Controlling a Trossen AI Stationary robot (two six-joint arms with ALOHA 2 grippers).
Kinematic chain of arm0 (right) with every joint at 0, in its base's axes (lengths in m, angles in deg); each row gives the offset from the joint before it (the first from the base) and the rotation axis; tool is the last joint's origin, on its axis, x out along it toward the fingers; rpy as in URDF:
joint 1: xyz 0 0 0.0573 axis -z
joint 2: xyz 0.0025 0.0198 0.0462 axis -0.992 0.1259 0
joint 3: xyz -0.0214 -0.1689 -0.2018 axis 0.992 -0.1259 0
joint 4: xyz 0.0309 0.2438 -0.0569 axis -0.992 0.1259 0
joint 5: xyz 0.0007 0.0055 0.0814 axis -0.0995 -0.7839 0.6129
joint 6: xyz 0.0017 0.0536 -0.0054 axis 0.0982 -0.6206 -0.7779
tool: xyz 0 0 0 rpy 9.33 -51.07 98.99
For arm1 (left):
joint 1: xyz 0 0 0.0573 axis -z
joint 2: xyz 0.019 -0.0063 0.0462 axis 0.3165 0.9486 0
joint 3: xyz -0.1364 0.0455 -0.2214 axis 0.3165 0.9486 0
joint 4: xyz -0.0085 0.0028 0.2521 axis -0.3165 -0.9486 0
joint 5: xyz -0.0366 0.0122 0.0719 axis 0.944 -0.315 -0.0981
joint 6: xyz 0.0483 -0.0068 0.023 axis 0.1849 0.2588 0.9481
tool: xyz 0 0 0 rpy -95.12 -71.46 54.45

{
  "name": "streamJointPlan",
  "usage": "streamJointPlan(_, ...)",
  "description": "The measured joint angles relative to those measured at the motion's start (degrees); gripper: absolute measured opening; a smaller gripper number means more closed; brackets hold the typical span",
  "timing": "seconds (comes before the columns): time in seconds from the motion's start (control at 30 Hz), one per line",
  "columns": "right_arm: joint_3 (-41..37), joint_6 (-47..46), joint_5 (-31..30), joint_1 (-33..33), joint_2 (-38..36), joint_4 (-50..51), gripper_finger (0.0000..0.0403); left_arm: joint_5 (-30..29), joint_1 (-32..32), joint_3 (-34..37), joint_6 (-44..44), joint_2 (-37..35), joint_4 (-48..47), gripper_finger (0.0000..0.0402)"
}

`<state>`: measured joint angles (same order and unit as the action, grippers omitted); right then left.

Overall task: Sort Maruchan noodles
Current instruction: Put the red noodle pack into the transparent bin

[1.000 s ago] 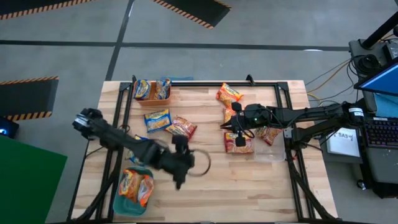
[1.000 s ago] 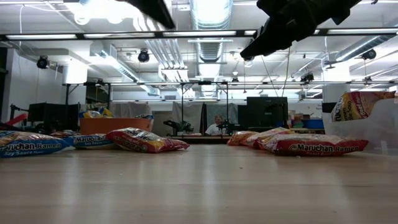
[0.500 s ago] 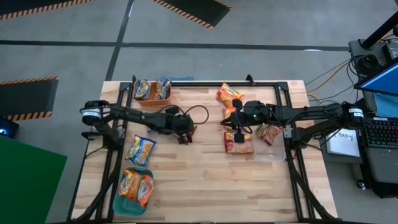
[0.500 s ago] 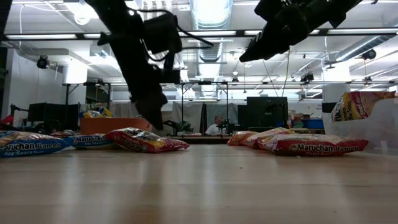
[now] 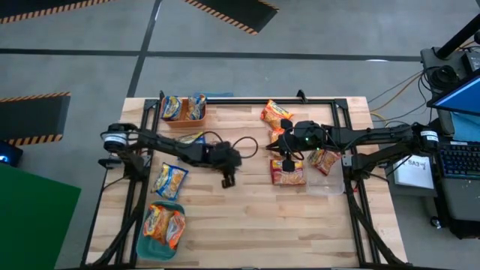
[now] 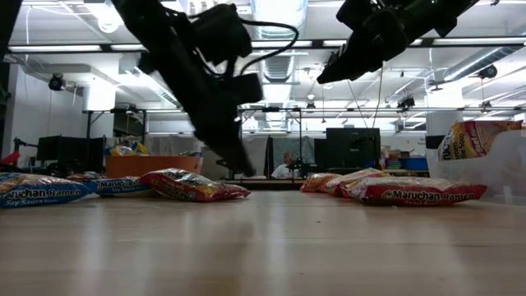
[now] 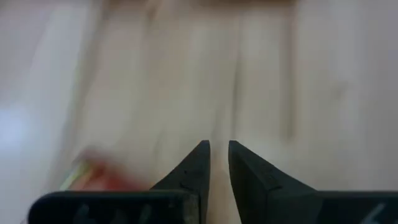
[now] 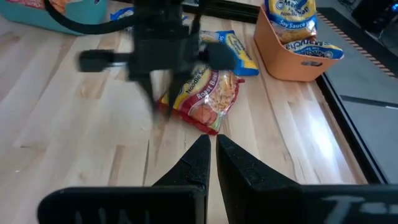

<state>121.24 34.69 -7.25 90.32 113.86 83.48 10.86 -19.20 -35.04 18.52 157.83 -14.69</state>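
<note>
L gripper (image 5: 228, 180) mid-table, fingers nearly shut, holding nothing, just beside red ramen packet (image 8: 205, 99), R gripper (image 5: 286, 168) above red packet (image 5: 288, 172), fingers nearly closed, empty, orange bin (image 5: 184, 111) w/ two packets at far edge

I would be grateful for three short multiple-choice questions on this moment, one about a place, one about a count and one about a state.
1. The orange bin stands:
A. at the table's far edge, on the left arm's side
B. beside the right arm's base
C. at the table's middle

2. Packets showing in the teal bin:
A. none
B. two
C. five

3. The left gripper is:
A. gripping a packet
B. wide open
C. nearly shut, holding nothing

Answers:
1 A: the high view puts it there.
2 B: two orange packets lie inside.
3 C: the wrist view shows only bare wood between the fingers.
</note>
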Motion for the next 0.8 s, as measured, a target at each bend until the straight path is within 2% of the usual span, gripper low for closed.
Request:
streamJointPlan(0.17, -0.02, -0.04, -0.01, 0.0, 0.02, 0.3, 0.0018, -19.04, 0.49, 0.06, -7.81, -2.73, -17.39, 0.0038)
streamJointPlan(0.27, -0.02, -0.03, -0.01, 0.0, 0.0, -0.04, 0.0018, -23.08, 0.18, 0.65, -13.41, -2.18, -22.92, 0.0038)
streamJointPlan(0.37, -0.07, -0.06, 0.01, 0.0, 0.02, -0.04, 0.0018, -23.57, 0.15, 1.37, -15.21, -0.94, -21.16, 0.0038)
streamJointPlan(0.5, -0.09, -0.19, 0.0, 0.0, 0.0, -0.07, 0.0018, -20.08, 0.27, 1.41, -15.11, 0.56, -12.23, 0.0038)
streamJointPlan(0.67, -0.09, -0.37, 0.01, 0.0, 0.0, -0.04, 0.0018, -3.39, 1.9, 0.42, -4.88, 0.71, 3.44, 0.0038)
streamJointPlan(0.8, -0.09, -0.82, 0.01, 0.0, 0.0, 0.04, 0.0018, -2.54, 3.05, -1.11, 1.36, -0.7, 3.67, 0.0038)
